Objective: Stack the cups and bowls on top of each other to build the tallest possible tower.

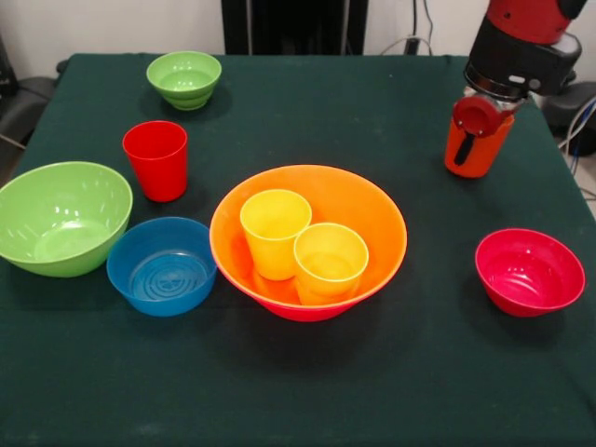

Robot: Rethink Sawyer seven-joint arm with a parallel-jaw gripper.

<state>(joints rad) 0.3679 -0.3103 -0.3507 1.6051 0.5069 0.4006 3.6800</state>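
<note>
A: How far along is the tower (308, 244)?

B: Barely begun. The large glossy orange plastic bowl (372, 216) sits in a pink one at centre, with two yellow tapered plastic cups (302, 246) standing inside.

A: And the rest?

B: Loose: the red cup (156, 159), medium green bowl (60, 216) and small blue bowl (162, 265) on the left, small green bowl (184, 78) far left, small red bowl (529, 271) right.

A: The gripper (479, 130)?

B: Far right, it appears clamped on the orange cup (477, 146), which rests on the table.

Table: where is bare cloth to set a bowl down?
Free: the near strip of the table in front of every bowl, and the far middle between the small green bowl and the gripper. Crowded: left side, green bowl, blue bowl, red cup.
</note>
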